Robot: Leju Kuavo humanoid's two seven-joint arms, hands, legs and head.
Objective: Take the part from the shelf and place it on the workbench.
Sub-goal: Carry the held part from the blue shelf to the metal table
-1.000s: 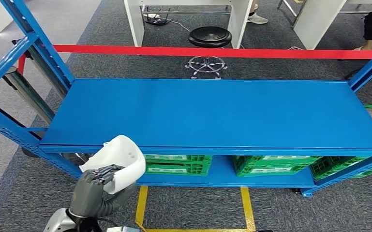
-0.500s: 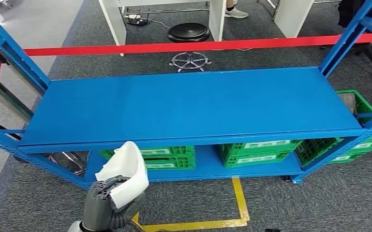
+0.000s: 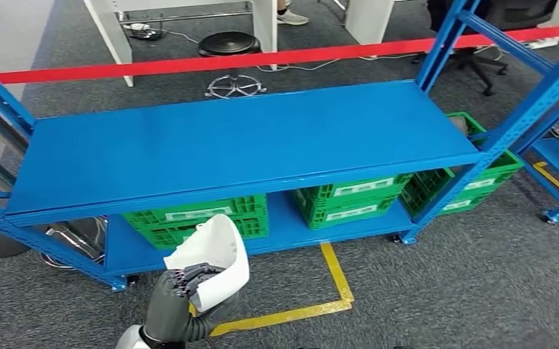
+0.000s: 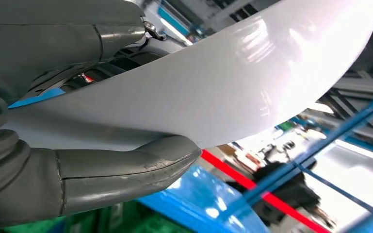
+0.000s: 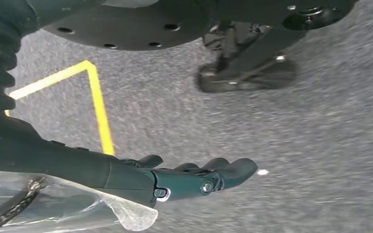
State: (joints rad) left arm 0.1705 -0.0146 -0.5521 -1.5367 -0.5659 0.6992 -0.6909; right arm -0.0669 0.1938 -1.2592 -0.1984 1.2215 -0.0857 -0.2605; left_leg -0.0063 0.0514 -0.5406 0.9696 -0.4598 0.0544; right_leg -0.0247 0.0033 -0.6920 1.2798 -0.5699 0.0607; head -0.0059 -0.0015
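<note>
- Part point(image 3: 214, 258): we see a curved white shell, glossy on its outer face, held low at the front of the head view, in front of the shelf and clear of it.
- Our left hand point(image 3: 178, 305) grips the part: its dark fingers point(image 3: 189, 276) are curled over one edge, and in the left wrist view the thick grey thumb point(image 4: 126, 167) presses under the part point(image 4: 233, 82) while the fingers close on it from the other side.
- Our right hand point(image 5: 194, 177) hangs over grey carpet point(image 5: 296, 145) with its fingers stretched out, slightly apart and holding nothing; a yellow floor line point(image 5: 99, 111) runs near it.
- We see the blue shelf point(image 3: 247, 138) with its top board bare and slightly tilted across the head view.
- Green crates point(image 3: 349, 200) sit on the lower level of the shelf, with another green crate point(image 3: 480, 178) at its right end.
- Red tape point(image 3: 189, 64) stretches behind the shelf, and a black stool point(image 3: 227, 45) stands beyond it.
- Yellow floor marking point(image 3: 334, 280) lies on the carpet just in front of the shelf, beside the held part.
</note>
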